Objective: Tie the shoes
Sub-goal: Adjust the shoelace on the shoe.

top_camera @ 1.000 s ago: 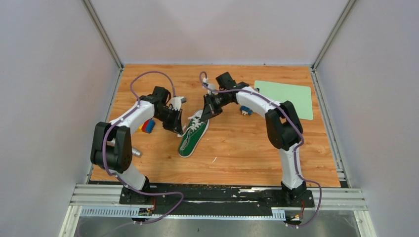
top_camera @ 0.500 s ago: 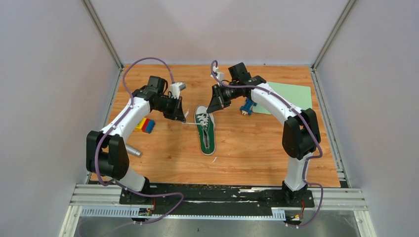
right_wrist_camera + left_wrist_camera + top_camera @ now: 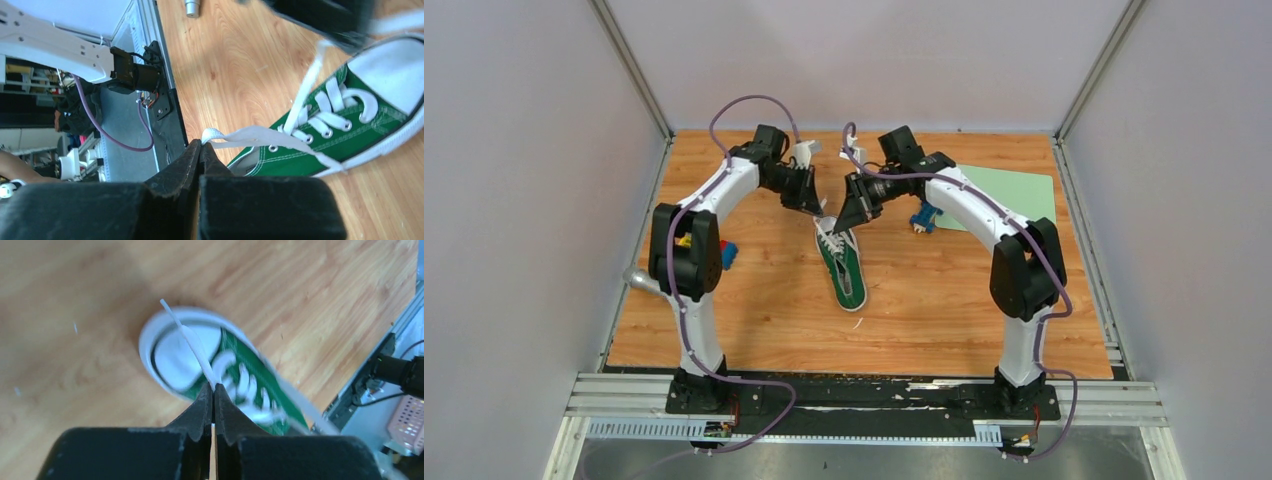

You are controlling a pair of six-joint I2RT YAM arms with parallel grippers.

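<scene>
Both the left gripper (image 3: pixel 214 390) and right gripper (image 3: pixel 200 146) pinch a white lace (image 3: pixel 250 134) in closed jaws, the green sneaker (image 3: pixel 846 270) lying just beyond their tips.

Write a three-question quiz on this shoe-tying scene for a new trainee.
1. True or false: the left gripper is shut on a white lace.
2. Which colour is the shoe? A red, B green, C black.
3. Fill in: the right gripper pinches the other lace, and the shoe's toe points ___ the arm bases.
Key: 1 true; 2 B; 3 away from.
</scene>
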